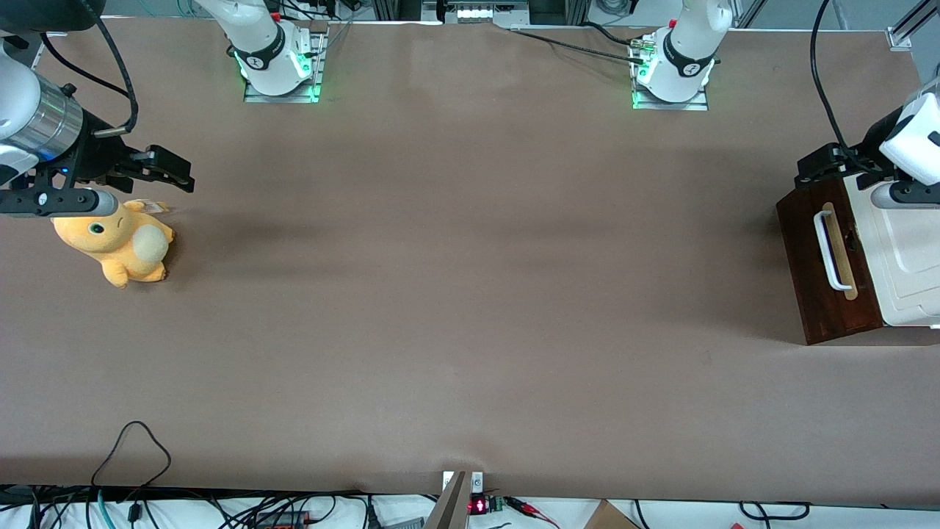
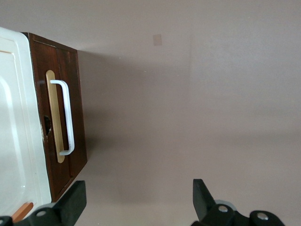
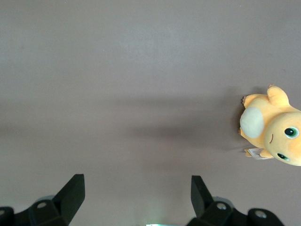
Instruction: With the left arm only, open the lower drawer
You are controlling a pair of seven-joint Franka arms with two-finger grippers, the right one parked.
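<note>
Nothing was done yet: the lower drawer (image 2: pixel 61 117) was fully shut, handle (image 2: pixel 66 117) untouched, and the tool (image 2: pixel 136 200) hovered above it, spread wide.

Looked like a robotics lab: arm bases (image 1: pixel 279 62) bolted on metal plates along the brown-covered table (image 1: pixel 470 294), green indicator lights beside them, loose cables (image 1: pixel 132 455) trailing below the table's edge.

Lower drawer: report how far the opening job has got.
Done: nothing on the drawer itself; its dark front sits flush with the cabinet and no inside shows. In hand: the gripper hovers above the cabinet's edge with its fingers open, not touching the white handle. Left: come down to the handle, close on it and pull the drawer out.
</note>
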